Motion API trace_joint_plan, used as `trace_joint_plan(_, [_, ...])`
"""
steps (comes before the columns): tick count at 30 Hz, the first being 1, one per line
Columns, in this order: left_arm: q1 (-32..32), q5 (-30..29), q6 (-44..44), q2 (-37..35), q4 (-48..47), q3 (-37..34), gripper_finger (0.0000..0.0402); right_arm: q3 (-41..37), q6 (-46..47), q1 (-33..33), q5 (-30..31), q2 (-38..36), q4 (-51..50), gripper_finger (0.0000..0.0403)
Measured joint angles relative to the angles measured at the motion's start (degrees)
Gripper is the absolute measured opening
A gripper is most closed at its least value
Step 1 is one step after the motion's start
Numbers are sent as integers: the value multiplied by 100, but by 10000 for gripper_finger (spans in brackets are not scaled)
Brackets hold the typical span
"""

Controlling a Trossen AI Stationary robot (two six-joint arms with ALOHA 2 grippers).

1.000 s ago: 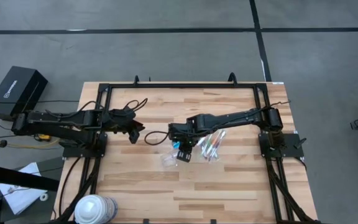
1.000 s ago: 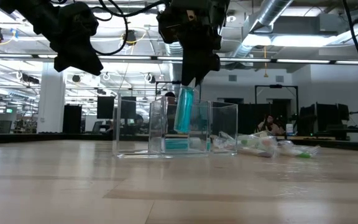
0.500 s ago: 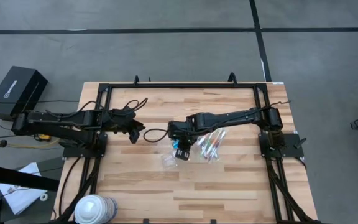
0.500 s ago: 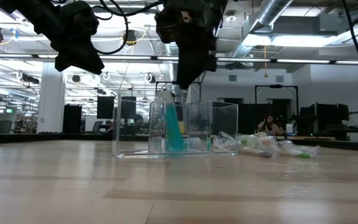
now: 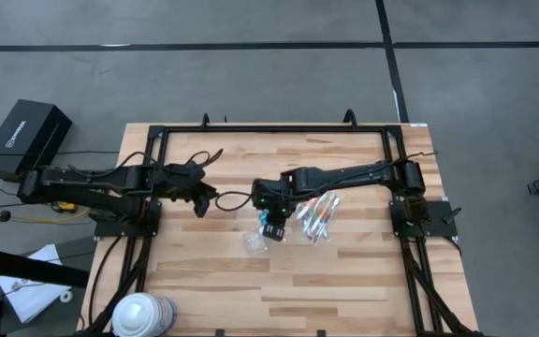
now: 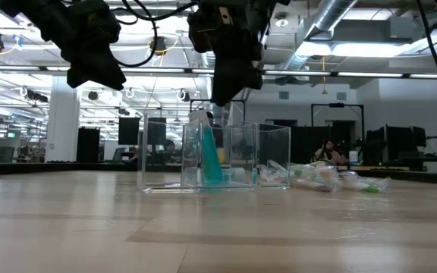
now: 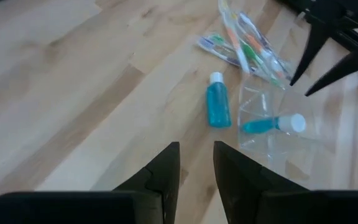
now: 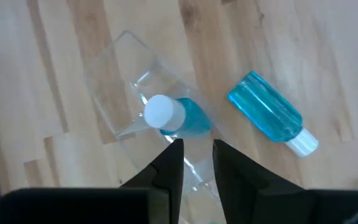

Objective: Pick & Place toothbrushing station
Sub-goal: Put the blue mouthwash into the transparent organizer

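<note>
A see-through plastic cup [image 8: 135, 99] stands on the table [image 5: 344, 271] near its middle; it also shows in the low view [image 6: 237, 155]. A blue tube [image 8: 188, 118] stands inside it on its lower end, leaning on the wall, white cap [image 8: 159, 112] up. A second blue tube [image 8: 269, 118] lies flat beside the cup. Pastel toothbrushes [image 5: 314, 217] lie in a heap to the right. My right gripper [image 8: 197, 155] hangs just above the cup [image 6: 226, 95], fingers close together and empty. My left gripper [image 5: 204, 198] waits left of centre, fingers close together [image 7: 196, 162], empty.
A big white-and-blue roll [image 5: 143, 314] stands at the table's near left corner. A black frame [image 5: 274, 128] runs along the far edge and both sides. A black box [image 5: 28, 136] sits off the table at the left. People [image 6: 328, 150] sit far behind.
My right gripper has let go of the blue tube. The tube hung from the fingers half inside the cup; it has dropped onto the cup's floor and leans there, cap up. The gripper has drifted a little toward the table's left, above the cup.
</note>
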Motion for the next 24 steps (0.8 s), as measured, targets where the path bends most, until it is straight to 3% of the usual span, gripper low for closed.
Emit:
trace_joint_plan(4, [0,132,-2,0,-6,0,92,1,24,12,-268,0,229,60])
trace_joint_plan(9, [0,130,-2,2,-30,0,92,2,36,98,-293,0,601,7])
trace_joint_plan(24, [2,263,-276,2,-16,-508,92,7,60,97,-442,0,806,0])
